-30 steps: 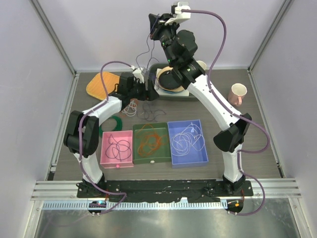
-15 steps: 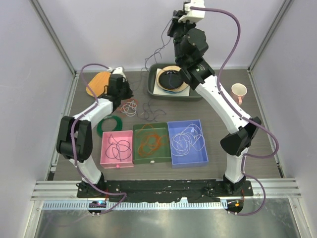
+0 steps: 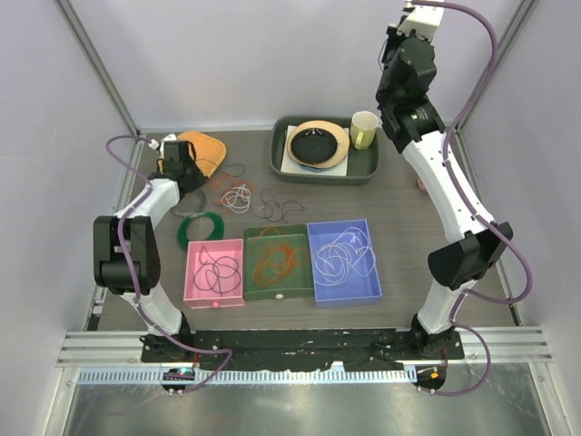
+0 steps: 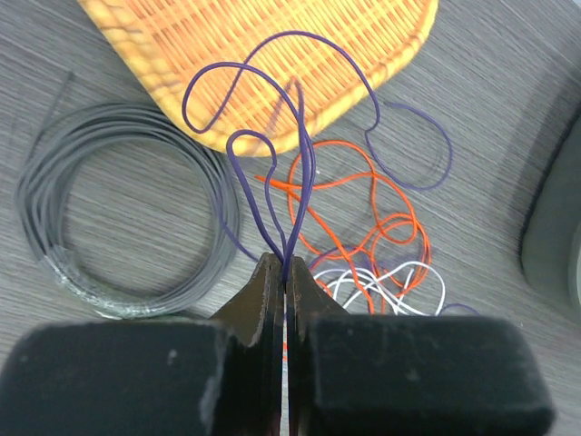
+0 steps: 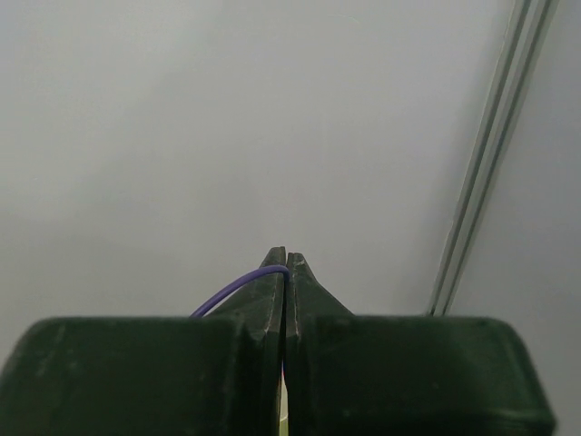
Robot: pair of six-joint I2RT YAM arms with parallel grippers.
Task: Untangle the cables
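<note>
At the upper left of the top view, the left gripper sits low beside a wicker mat. Loose cables lie just right of it on the table, above three trays that hold more coils. The right gripper is raised at the upper right.

From the left wrist, the jaws are pinched on a purple cable that loops over the mat. An orange cable and a white cable lie tangled at the right, and a grey coil at the left.

From the right wrist, the jaws are closed on a thin purple strand.
</note>
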